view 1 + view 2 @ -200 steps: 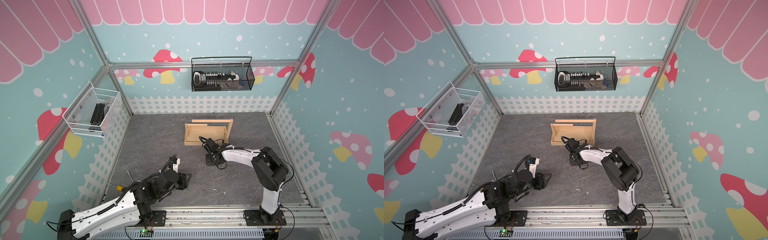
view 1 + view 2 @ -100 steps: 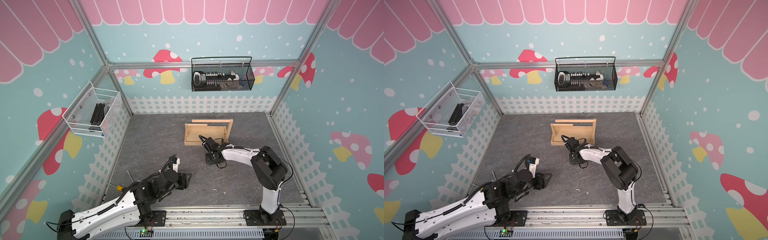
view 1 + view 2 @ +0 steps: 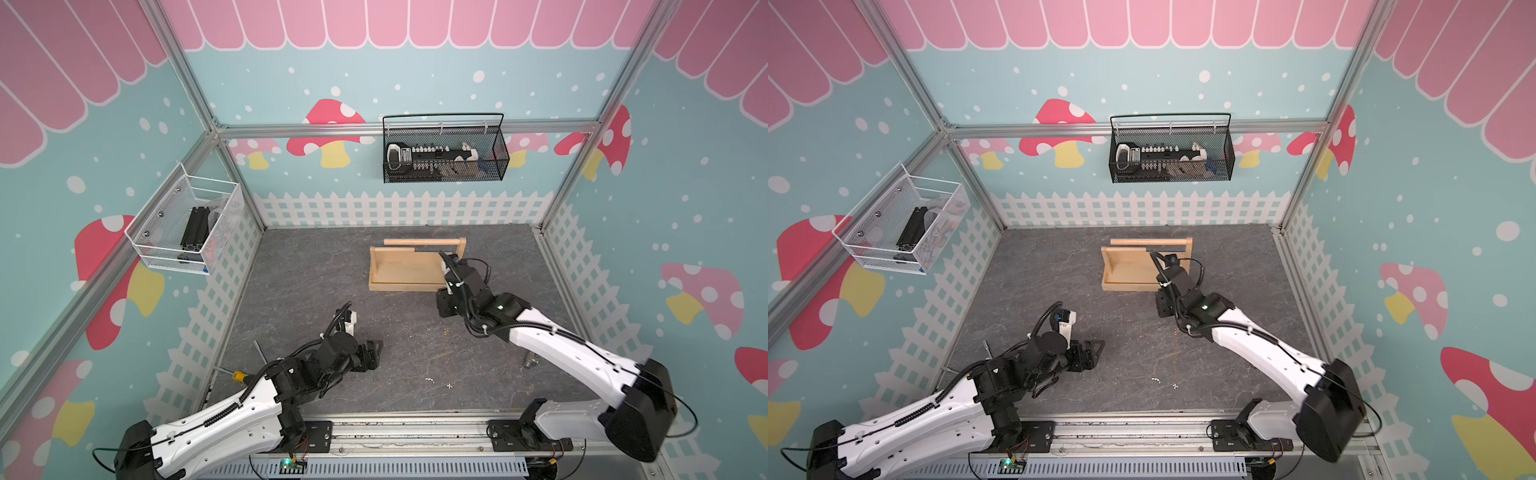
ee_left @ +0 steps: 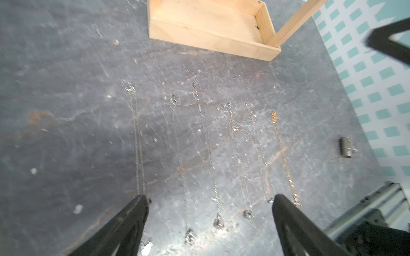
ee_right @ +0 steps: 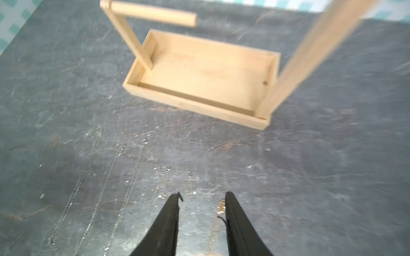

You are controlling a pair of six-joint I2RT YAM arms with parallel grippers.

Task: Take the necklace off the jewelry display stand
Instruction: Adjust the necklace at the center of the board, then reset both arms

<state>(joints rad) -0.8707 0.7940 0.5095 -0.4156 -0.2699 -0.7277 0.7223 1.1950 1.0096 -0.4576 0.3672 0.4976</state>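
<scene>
The gold necklace [image 4: 285, 159] is off the stand and lies stretched out straight on the grey mat [image 3: 311, 291], in front of the stand and toward the rail. It is the outermost in a row of chains [image 4: 208, 150] laid side by side, nearest the right-hand wall. From the right wrist I see one end of it [image 5: 216, 221] on the mat between the fingers, close against the inner edge of one finger. That view is blurred, so I cannot say whether it touches.

The stand [image 3: 399, 270] sits upright toward the back of the mat, right of centre, its dowel bar running across the top in both top views.

My right gripper [image 5: 203, 196] points down at the mat just in front of the stand's near right corner. Its jaws are parted by a narrow gap and pinch nothing. My left gripper [image 4: 209, 199] hangs low over the near ends of the chains, well apart from the stand. Its jaws are spread wide and hold nothing.

A small metal fitting [image 3: 528, 360] lies on the mat beside the right arm. A black basket [image 3: 444, 176] hangs on the back wall and a white basket [image 3: 166, 259] on the left wall.
</scene>
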